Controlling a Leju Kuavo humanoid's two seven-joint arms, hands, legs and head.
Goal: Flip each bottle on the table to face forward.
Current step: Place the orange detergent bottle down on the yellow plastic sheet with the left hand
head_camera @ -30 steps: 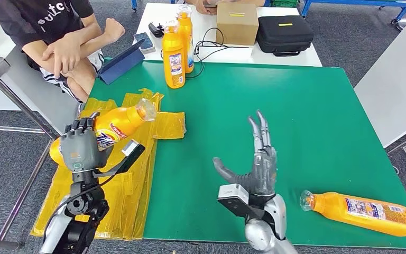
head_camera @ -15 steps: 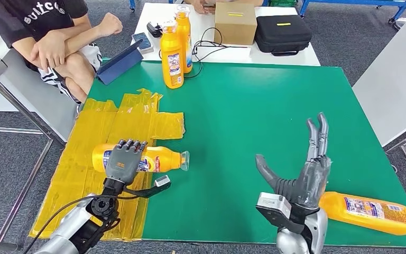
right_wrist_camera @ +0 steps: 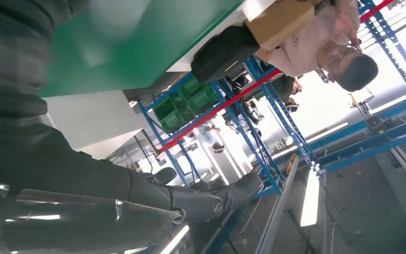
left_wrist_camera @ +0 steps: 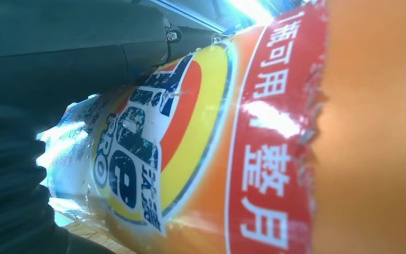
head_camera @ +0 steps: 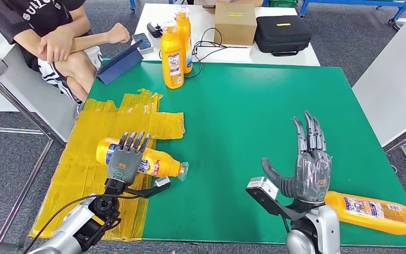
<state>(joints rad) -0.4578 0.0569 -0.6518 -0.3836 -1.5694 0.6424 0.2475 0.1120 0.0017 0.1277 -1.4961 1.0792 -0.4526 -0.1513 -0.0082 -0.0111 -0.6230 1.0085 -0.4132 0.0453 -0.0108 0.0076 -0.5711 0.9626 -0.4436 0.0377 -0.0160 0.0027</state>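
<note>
An orange bottle lies on its side on the yellow taped patch at the green table's front left, cap pointing right. My left hand rests on top of it, fingers stretched out across it and past its far edge. The left wrist view has the bottle's label very close under my fingers. A second orange bottle lies at the front right, its neck hidden behind my right hand, which is raised with fingers spread and holds nothing.
Two orange bottles stand upright at the table's far edge. A person sits at the far left beside a tablet. A cardboard box and black case lie on the white table behind.
My left hand brought the bottle down from a raised tilt and laid it on the tape; its fingers have straightened. My right hand moved right, over the second bottle's neck.
</note>
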